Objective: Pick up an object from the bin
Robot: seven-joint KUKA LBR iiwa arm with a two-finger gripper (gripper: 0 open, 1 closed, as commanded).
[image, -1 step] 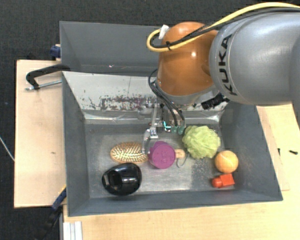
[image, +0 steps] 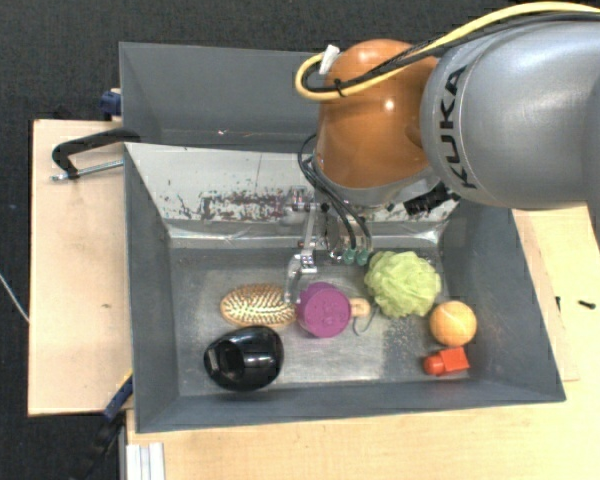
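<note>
grey bin point(image: 145, 298) holds brush point(image: 257, 306), purple disc point(image: 323, 310), green puff point(image: 404, 283), orange ball point(image: 452, 322) — hand point(image: 304, 266) by disc, grip cannot tell.

Even, fairly bright light falls from above. The back wall of the bin point(image: 230, 183) glares pale. The orange cover point(image: 370, 118) on the arm point(image: 540, 98) shows a soft sheen, and shadows are faint.

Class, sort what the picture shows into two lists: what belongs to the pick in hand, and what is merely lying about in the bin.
Belongs to the pick:
- the gripper
- the tan oval brush and the round magenta disc, the two things nearest it

Lying about:
- the green fluffy puff
- the orange ball
- the small red block
- the glossy black lump
</note>
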